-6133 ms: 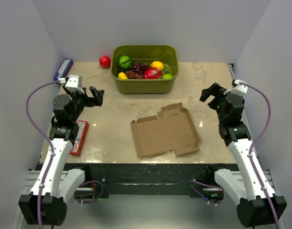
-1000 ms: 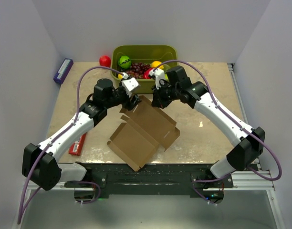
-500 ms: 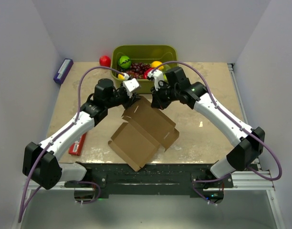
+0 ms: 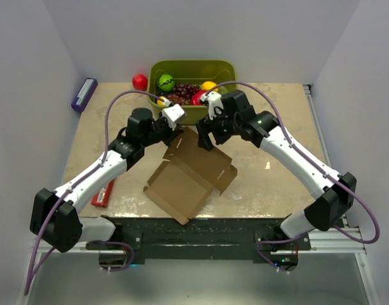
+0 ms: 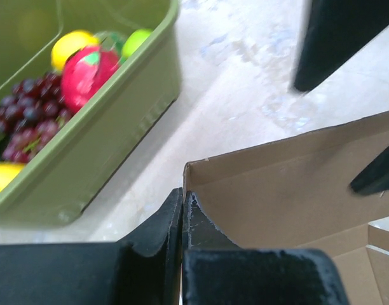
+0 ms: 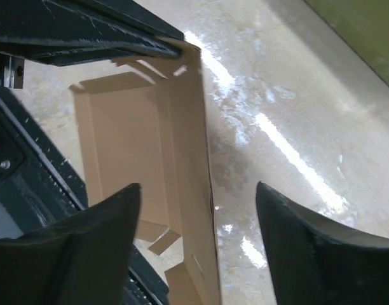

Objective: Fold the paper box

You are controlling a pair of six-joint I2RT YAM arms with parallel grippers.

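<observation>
The paper box (image 4: 189, 173), a plain brown cardboard blank, lies unfolded in the middle of the table with its far edge lifted. My left gripper (image 4: 173, 134) is shut on that raised edge; in the left wrist view its jaws (image 5: 183, 198) pinch the corner of the paper box (image 5: 296, 184). My right gripper (image 4: 206, 137) hovers open just to the right. In the right wrist view the upright edge of the paper box (image 6: 185, 152) stands between the spread fingers of my right gripper (image 6: 197, 185), touching neither.
An olive-green tub (image 4: 192, 62) of fruit stands right behind both grippers, its wall (image 5: 112, 133) close to my left fingers. A red ball (image 4: 139, 81) and a purple pack (image 4: 84, 94) lie at the back left. A slim red pack (image 4: 103, 192) lies at the front left.
My left gripper has closed on the box's raised edge. My right gripper has opened, let go of the cardboard and drawn back slightly.
</observation>
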